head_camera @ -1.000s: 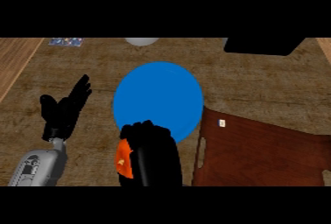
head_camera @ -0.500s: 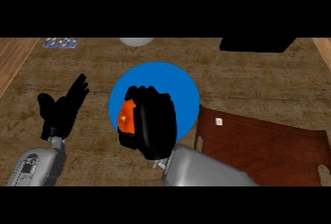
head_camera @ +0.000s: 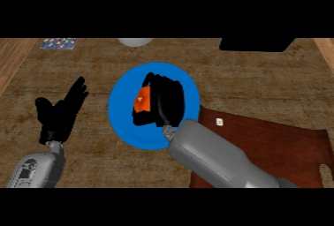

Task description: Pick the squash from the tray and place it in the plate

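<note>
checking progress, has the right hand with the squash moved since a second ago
Yes. The right hand, curled round the orange squash, has moved up from the blue plate's near edge to over its middle.

Brown, woven-looking desk (head_camera: 261,84) top fills the view; lighter wooden strips (head_camera: 12,62) run along both side edges.

The orange squash (head_camera: 142,100) sits inside the curled right hand (head_camera: 163,103), only its left face showing. Directly beneath that hand lies the round blue plate (head_camera: 124,128); the brown tray (head_camera: 274,141) lies to its right.
</note>
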`<state>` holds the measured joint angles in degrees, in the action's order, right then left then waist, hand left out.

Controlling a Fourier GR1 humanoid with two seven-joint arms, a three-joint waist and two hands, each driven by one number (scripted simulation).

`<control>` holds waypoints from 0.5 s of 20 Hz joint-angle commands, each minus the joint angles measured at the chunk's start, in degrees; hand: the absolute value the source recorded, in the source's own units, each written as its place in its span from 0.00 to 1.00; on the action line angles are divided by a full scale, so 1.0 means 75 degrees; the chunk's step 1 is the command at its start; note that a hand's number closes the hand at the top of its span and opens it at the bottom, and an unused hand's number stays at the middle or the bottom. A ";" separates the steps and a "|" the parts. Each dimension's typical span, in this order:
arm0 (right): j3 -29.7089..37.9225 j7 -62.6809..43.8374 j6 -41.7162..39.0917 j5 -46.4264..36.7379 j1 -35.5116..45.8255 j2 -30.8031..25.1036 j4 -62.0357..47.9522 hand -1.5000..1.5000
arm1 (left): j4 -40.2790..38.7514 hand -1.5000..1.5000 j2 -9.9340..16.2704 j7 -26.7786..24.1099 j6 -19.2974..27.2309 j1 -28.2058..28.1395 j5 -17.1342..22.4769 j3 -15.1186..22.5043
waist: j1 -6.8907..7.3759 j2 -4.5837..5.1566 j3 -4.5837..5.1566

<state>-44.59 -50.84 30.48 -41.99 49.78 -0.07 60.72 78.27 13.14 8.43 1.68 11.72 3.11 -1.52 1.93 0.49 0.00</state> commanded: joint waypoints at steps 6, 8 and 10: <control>0.0143 0.2956 0.0371 0.1860 -0.0586 0.0009 -0.1005 0.00 | -0.0248 0.50 0.0052 -0.0214 -0.0069 -0.0016 0.0027 -0.0284 | -0.0112 -0.0024 -0.0002; 0.0395 0.3252 0.0801 0.1666 -0.0034 0.0009 -0.1215 0.00 | 0.0071 0.50 -0.0046 0.0049 -0.0078 -0.0015 0.0059 -0.0155 | -0.0079 -0.0027 -0.0004; 0.0455 0.3695 0.1081 0.1760 0.0011 0.0009 -0.0856 0.00 | 0.0368 0.50 -0.0015 0.0189 -0.0064 -0.0154 0.0035 -0.0114 | -0.0063 -0.0038 -0.0007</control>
<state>-42.02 -30.14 34.65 -29.63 49.42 -0.01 53.75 78.98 13.29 8.92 0.97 11.43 3.48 -2.64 1.49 0.33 -0.02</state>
